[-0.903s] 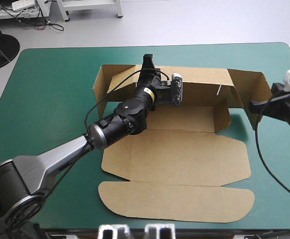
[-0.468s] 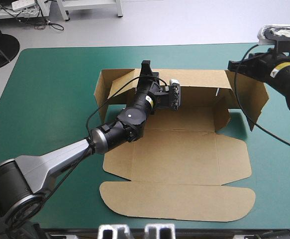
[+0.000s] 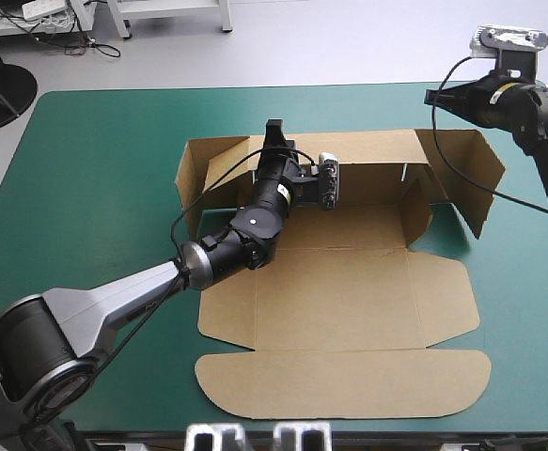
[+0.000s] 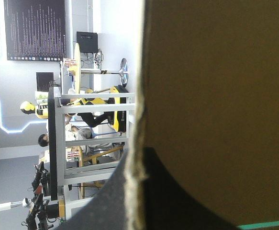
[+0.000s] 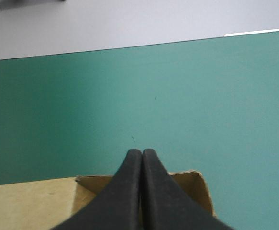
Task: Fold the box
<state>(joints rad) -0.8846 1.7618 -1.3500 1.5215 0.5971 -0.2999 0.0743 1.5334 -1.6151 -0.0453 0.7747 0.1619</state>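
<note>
Box (image 3: 349, 301) brown, far wall raised, lid flat on desk (image 3: 86, 169); left gripper (image 3: 274, 130) clamps that wall's top edge; right gripper (image 5: 141, 151) closed, empty, above box's far right corner.

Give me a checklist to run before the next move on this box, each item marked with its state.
1. Hold on the box: ok, the left gripper clamps the back wall.
2. Spare arm free: ok, the right gripper is shut on nothing, over the far right corner.
3. Wall upright: ok.
4. End tucked: not ok, the right end flap splays outward.
5. Front panel down: ok, the lid lies flat on the teal-green cover.
</note>
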